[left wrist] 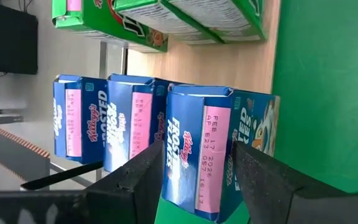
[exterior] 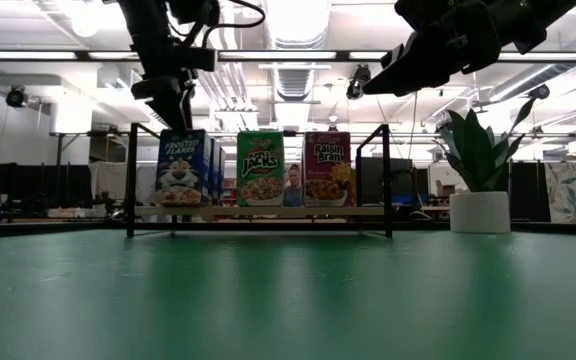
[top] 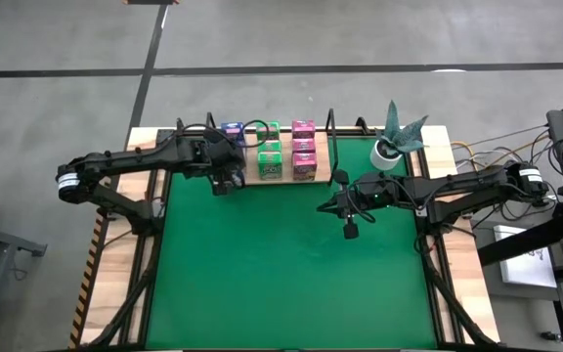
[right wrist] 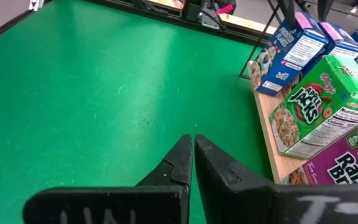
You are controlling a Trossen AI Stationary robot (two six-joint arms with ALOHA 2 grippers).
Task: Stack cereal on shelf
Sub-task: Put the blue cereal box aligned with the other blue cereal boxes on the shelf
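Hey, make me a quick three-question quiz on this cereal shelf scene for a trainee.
1. True or false: the left pincer straddles a blue cereal box.
2. Which row on the shelf stands in the middle: A blue, B green, C pink?
3. Fill in: the right pincer hangs over the green ____, fingers together.

Key: 1 true. 2 B, the green boxes. 3 mat.

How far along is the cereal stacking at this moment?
Nearly finished. Green boxes and pink boxes stand on the shelf. The left gripper is open astride the front blue box, which stands in line with two more; it only has to back off. The right gripper is shut over the mat.
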